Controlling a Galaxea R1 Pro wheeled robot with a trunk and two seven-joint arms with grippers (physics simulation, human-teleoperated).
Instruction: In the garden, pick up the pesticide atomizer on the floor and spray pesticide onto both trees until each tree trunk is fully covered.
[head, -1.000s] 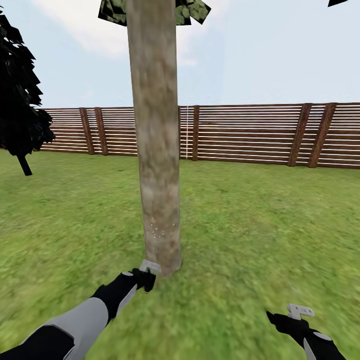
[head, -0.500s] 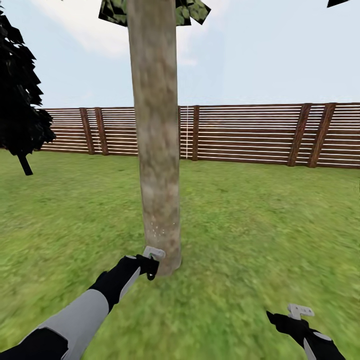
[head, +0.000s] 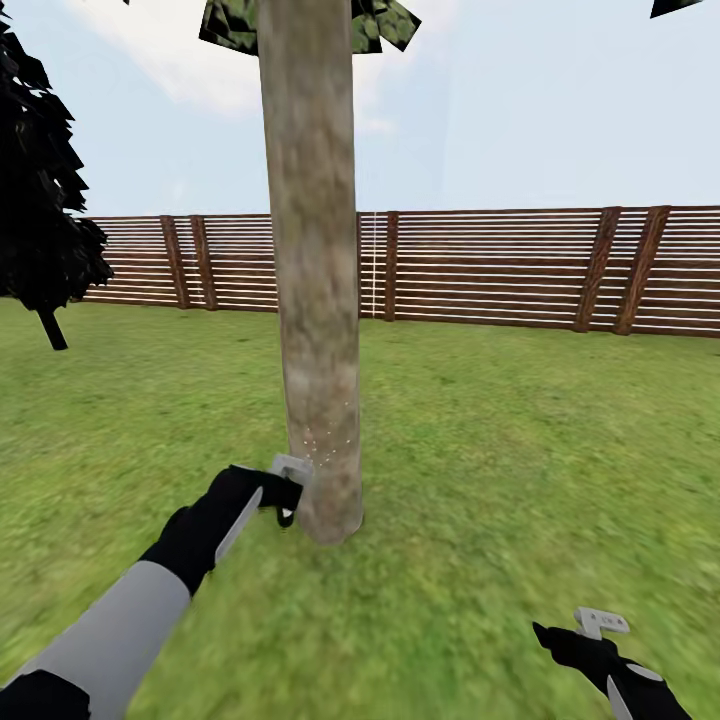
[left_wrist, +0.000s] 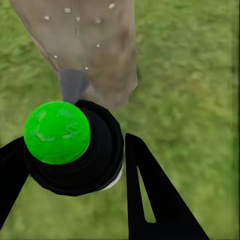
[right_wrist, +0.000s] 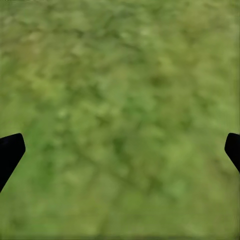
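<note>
My left gripper (head: 283, 497) has risen since a second ago, clamped on the pesticide atomizer (left_wrist: 75, 147) right beside the tree trunk (head: 315, 300), where white droplets speckle the bark. My right gripper (head: 590, 630) hangs spread wide over open grass (head: 500, 450), well clear of the fence (head: 480, 265).

Black atomizer (left_wrist: 75, 150) by upright mottled trunk (head: 318, 300); pale droplets (head: 325, 440) near its base

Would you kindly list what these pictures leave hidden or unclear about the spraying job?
- Tree trunk: far side hidden by the trunk itself in the head view; its top is cut off by the frame edge.
- Second tree: coverage cannot be told.
- Pesticide atomizer: label hidden in the left wrist view by its own body and green blob.
- Right gripper: too small in head view.
</note>
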